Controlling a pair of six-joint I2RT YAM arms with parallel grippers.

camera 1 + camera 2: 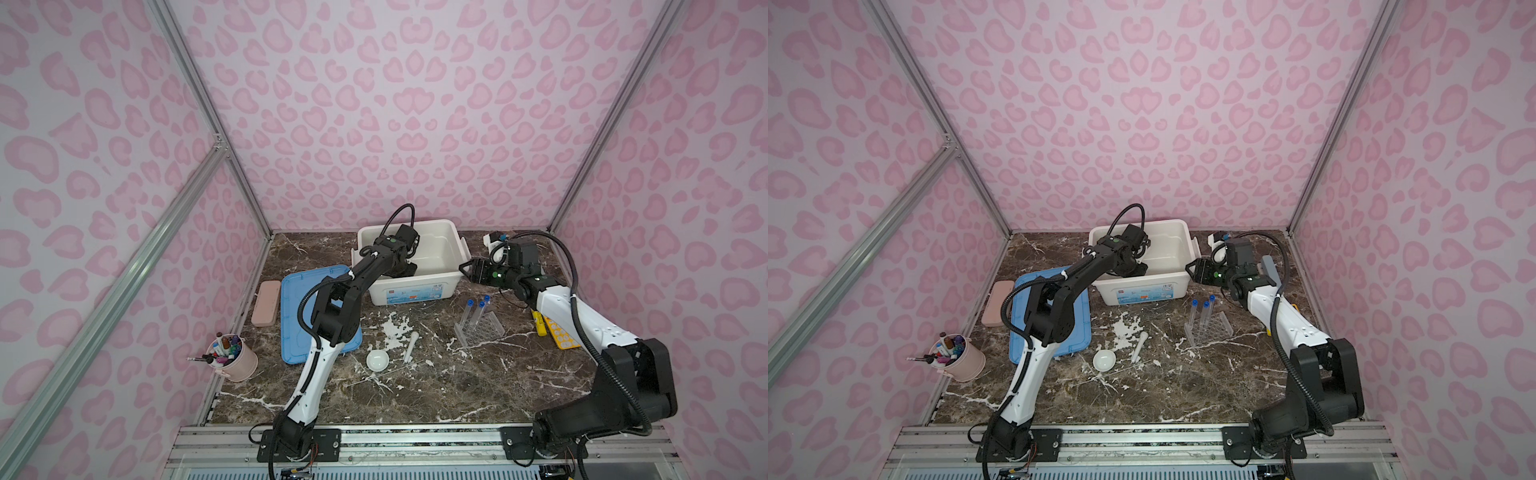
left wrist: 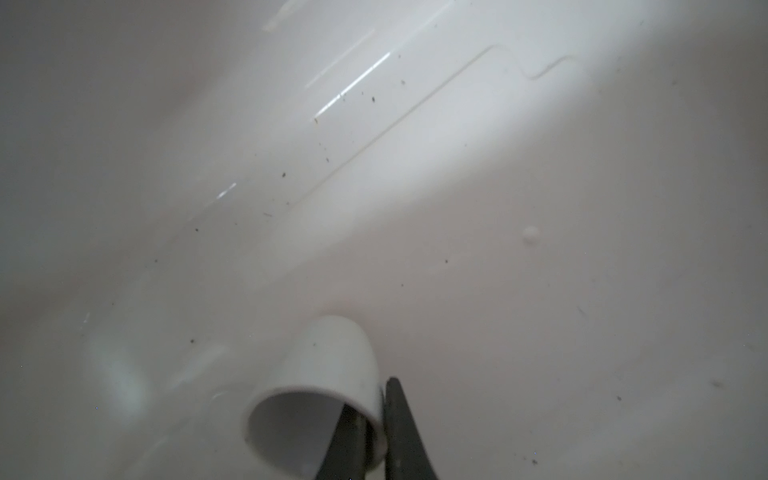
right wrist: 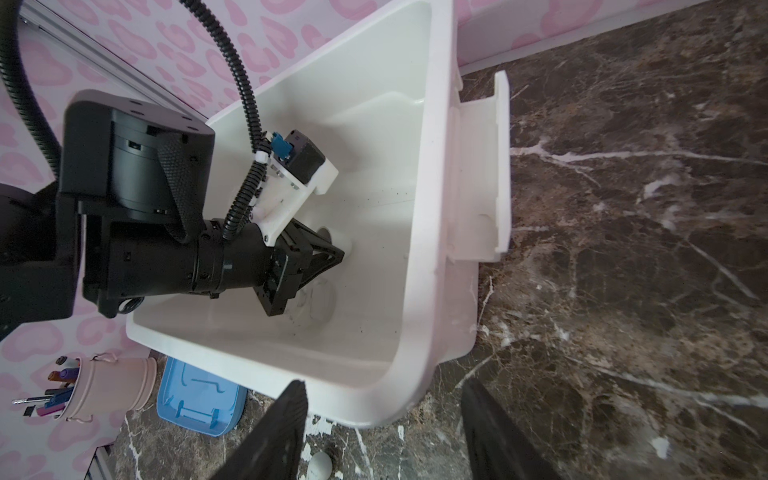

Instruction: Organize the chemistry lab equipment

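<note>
My left gripper (image 2: 374, 399) reaches down into the white bin (image 1: 455, 232) and is shut on the rim of a small white cup (image 2: 328, 361), one finger inside it and one outside. The cup hangs tilted just above the bin floor (image 2: 540, 291). My right gripper (image 3: 384, 384) stands open beside the bin's right front corner (image 3: 419, 374), with nothing held. On the marble, in both top views, blue-capped test tubes (image 1: 482, 309) stand in a clear rack (image 1: 482, 330). A white dish (image 1: 377, 359) and a white pestle (image 1: 411, 347) lie nearer the front.
A blue lid (image 1: 299, 316) lies left of the bin, under my left arm. A pink case (image 1: 266, 303) is beside it, and a pink cup of pens (image 1: 232, 359) stands at the left edge. A yellow calculator (image 1: 561, 332) lies under my right arm.
</note>
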